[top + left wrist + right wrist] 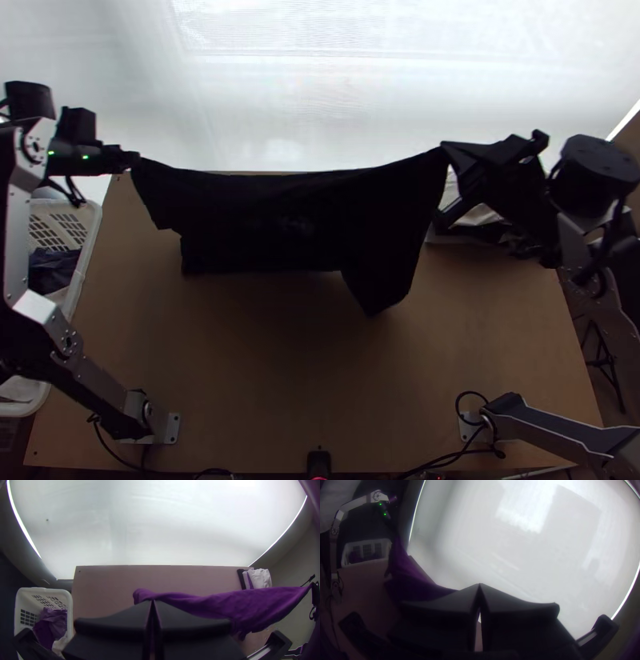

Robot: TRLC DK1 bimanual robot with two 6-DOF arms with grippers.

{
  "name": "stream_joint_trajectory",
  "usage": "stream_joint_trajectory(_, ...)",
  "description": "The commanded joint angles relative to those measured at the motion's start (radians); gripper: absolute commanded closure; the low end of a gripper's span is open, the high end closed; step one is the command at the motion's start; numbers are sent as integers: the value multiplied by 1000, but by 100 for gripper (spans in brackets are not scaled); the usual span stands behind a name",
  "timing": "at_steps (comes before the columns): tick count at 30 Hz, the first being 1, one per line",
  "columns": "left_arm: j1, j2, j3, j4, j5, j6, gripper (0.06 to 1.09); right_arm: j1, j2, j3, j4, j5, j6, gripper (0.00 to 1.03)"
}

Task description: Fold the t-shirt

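Two raised ends on the dark t-shirt, one at the left gripper, the other one at the right gripper. Hangs wide between both, over the far part of the desk, with a slight sag of the top edge in the middle. Jaws of the left closed together, with cloth pinched at their tips. Jaws of the right closed too, gripping the opposite end. Sleeve, hem or other part in the grip: not possible to tell. Looks black in the top view, and purple in the wrist views. Comes down lower on the right side, to a pointed corner. Contact of this lower corner with the desk: also not possible to tell. Beside the desk, on the left, a white basket with purple and pale cloths inside. Near the far right corner of the desk, a small pile of fabric, pale and dark. At the near edge, in the middle, a small black device with red light.
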Motion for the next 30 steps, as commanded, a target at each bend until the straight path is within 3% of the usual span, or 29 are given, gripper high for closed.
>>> stream_joint_trajectory(1,134,-143,-24,-69,71,29,105,-72,-35,112,-54,29,1,100)
stream_joint_trajectory(12,232,-404,-24,-101,280,30,105,-109,-121,226,-161,29,2,100)
stream_joint_trajectory(22,223,-710,-27,-64,323,35,105,-89,-361,150,-213,28,-25,100)
stream_joint_trajectory(30,217,-825,-62,138,323,-117,105,-104,-400,196,-129,28,-53,100)
